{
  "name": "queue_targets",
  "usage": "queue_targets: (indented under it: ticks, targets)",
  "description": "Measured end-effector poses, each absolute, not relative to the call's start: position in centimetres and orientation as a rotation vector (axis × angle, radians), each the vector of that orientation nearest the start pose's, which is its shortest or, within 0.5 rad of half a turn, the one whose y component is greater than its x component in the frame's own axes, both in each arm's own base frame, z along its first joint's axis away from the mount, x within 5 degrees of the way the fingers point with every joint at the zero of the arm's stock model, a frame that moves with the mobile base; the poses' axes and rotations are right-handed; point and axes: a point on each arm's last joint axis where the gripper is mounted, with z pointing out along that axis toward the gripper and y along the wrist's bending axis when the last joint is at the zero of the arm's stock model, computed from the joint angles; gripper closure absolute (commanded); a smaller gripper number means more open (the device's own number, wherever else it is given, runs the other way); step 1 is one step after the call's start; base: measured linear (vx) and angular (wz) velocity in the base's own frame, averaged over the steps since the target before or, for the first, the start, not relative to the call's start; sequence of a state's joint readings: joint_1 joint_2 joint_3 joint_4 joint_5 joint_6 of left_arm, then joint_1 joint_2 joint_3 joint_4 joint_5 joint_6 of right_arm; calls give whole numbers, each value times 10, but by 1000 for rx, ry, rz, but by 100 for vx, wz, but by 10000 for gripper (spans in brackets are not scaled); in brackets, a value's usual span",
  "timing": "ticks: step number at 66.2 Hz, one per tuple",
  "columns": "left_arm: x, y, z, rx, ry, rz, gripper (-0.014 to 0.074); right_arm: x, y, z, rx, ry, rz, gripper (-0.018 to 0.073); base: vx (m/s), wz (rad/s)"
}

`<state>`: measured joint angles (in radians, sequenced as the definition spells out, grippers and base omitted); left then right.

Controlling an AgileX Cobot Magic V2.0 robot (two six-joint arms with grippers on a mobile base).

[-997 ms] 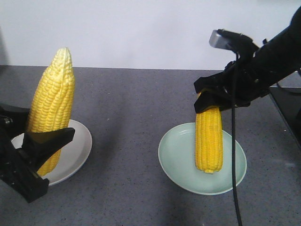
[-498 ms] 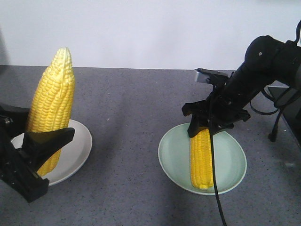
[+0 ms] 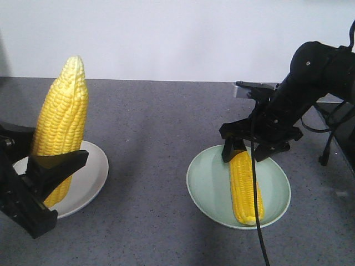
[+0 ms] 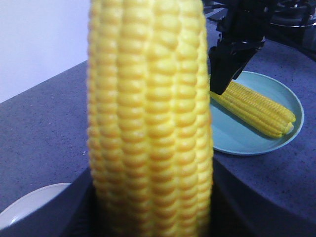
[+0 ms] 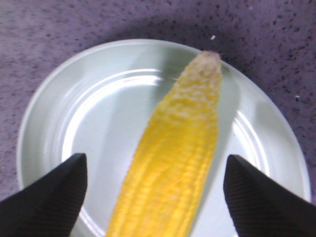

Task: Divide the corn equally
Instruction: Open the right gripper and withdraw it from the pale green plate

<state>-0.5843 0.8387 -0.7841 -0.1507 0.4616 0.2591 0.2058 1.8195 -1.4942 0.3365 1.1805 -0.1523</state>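
Note:
My left gripper (image 3: 44,154) is shut on one corn (image 3: 61,116) and holds it upright, pale tip up, above the white plate (image 3: 93,176). In the left wrist view that corn (image 4: 148,123) fills the middle between the dark fingers. A second corn (image 3: 246,187) lies flat in the green plate (image 3: 208,183). My right gripper (image 3: 253,149) hangs over its far end, open. In the right wrist view the fingertips (image 5: 54,197) stand wide on either side of the corn (image 5: 177,153) without touching it.
A grey speckled counter (image 3: 155,138) carries both plates, with a white wall behind it. A black cable (image 3: 256,216) hangs from the right arm across the green plate. Dark equipment (image 3: 341,124) sits at the counter's right edge.
The right gripper came down with its corn, laid it in the green plate and opened. The left gripper and its corn have not moved.

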Motion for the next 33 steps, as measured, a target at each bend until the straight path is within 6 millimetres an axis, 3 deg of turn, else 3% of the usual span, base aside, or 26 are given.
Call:
queue_targets:
  ticks: [11, 17, 33]
  targets:
    - [141, -100, 352, 739, 1872, -362, 370, 329, 104, 301, -440, 2803, 422, -3, 0, 0]
    - [141, -100, 352, 737, 1873, -364, 370, 297, 110, 319, -514, 2693, 363, -3, 0, 0]
    - [140, -100, 352, 736, 1873, -367, 370, 219, 112, 328, -653, 2494, 291, -3, 0, 0]
